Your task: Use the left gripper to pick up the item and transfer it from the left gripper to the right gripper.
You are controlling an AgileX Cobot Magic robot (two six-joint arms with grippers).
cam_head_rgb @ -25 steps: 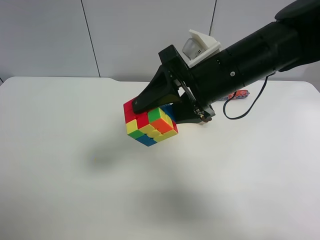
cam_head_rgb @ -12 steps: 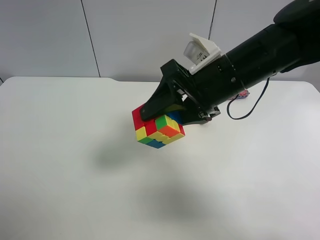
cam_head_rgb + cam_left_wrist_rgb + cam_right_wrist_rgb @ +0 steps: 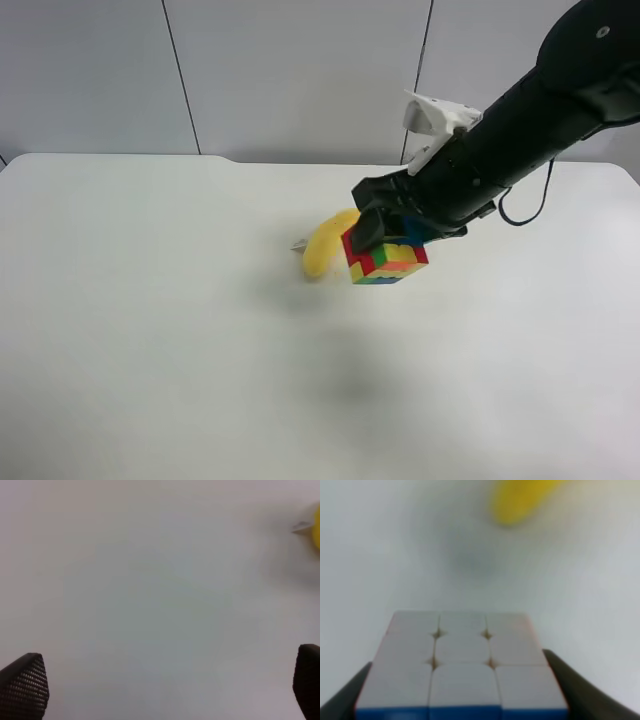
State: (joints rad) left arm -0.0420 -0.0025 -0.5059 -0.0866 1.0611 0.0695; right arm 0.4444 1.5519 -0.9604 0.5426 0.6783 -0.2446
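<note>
A multicoloured puzzle cube (image 3: 385, 260) hangs well above the white table (image 3: 150, 320), held by the black arm at the exterior high view's right. The right wrist view shows this cube (image 3: 462, 665), its white face up, clamped between the right gripper's (image 3: 462, 692) dark fingers (image 3: 565, 685). So the right gripper (image 3: 392, 240) is shut on the cube. My left gripper (image 3: 160, 687) is open and empty over bare table; only its two fingertips (image 3: 25, 685) show. The left arm is out of the exterior high view.
A yellow banana-shaped object (image 3: 325, 243) lies on the table just beside the cube. It shows blurred in the right wrist view (image 3: 520, 500) and at the edge of the left wrist view (image 3: 317, 527). A cable (image 3: 525, 205) hangs from the arm.
The arm holding the cube has swung to the right and down, lowering the cube toward the table. The yellow object, hidden before, is uncovered.
</note>
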